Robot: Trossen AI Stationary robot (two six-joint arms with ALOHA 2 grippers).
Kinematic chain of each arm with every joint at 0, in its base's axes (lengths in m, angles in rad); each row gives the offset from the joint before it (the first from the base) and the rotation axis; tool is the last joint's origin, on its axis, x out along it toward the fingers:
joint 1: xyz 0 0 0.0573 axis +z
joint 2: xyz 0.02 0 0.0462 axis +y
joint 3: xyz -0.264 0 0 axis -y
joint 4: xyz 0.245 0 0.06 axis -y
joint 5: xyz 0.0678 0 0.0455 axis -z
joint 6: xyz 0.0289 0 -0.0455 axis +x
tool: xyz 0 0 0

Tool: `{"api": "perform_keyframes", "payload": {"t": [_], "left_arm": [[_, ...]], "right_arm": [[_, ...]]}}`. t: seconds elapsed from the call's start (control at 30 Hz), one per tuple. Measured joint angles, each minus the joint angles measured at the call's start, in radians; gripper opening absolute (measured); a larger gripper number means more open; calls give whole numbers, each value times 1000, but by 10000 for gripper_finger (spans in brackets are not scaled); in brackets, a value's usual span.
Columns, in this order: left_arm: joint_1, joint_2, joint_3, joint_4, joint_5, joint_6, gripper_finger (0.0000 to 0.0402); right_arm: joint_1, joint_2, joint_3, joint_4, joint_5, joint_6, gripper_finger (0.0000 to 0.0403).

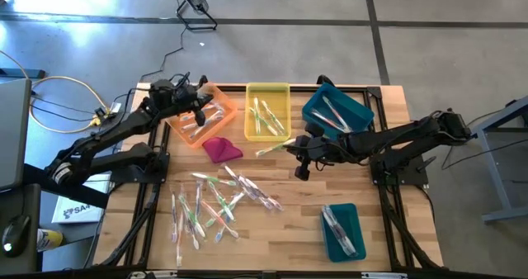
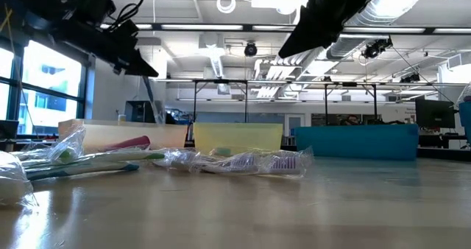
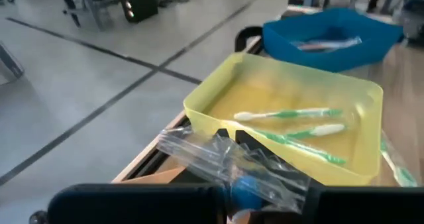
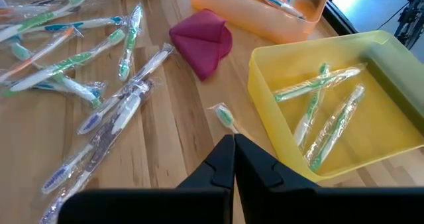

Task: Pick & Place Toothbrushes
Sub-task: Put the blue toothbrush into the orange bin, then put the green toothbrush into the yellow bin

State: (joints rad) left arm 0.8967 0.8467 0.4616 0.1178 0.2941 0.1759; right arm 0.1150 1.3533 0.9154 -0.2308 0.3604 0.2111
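Several wrapped toothbrushes (image 1: 216,201) lie loose on the wooden table. My left gripper (image 3: 228,204) is above the orange bin (image 1: 202,120), shut on a clear-wrapped toothbrush (image 3: 218,159) with a blue part. My right gripper (image 4: 233,159) hangs by the near right corner of the yellow bin (image 1: 267,111), shut and empty above a green-and-white toothbrush (image 1: 271,150). More toothbrushes lie in the yellow bin (image 4: 331,118), the orange bin and both teal bins. My left gripper pinches the wrapped toothbrush at its blue part (image 3: 248,192) between the two fingers. The clear wrapper (image 3: 199,148) sticks out ahead of the fingertips toward the yellow bin. The toothbrush is lifted clear of the bin below. My right gripper holds nothing between its two shut fingers; the green-and-white toothbrush lies beneath them. The green head end (image 4: 225,116) shows past the fingertips toward the table's left. The part behind the fingers is hidden by them. The toothbrush lies on the table.
A magenta cloth lump (image 1: 221,149) lies between the orange bin and the pile. One teal bin (image 1: 337,112) stands at the far right, another (image 1: 341,231) near the front right. Bare wood shows in the table's middle right.
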Motion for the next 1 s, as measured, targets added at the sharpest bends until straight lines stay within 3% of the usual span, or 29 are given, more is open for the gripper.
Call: {"api": "perform_keyframes", "payload": {"t": [0.2, 0.33, 0.53, 0.83, 1.0], "left_arm": [[0, 0, -137, 171, -96, -74, 9], [0, 0, -206, 254, -106, -131, 9], [0, 0, -236, 287, -155, -135, 17], [0, 2, -236, 201, -228, -56, 133], [0, 1, -236, 210, -269, 106, 193]], "right_arm": [[0, 0, 0, 0, 2, 3, 2], [0, 0, 0, 1, 2, 3, 2], [0, 0, 0, 1, 4, 6, 2], [0, 0, 0, 2, 4, 29, 2], [0, 0, 0, 2, 4, 32, 2]]}}
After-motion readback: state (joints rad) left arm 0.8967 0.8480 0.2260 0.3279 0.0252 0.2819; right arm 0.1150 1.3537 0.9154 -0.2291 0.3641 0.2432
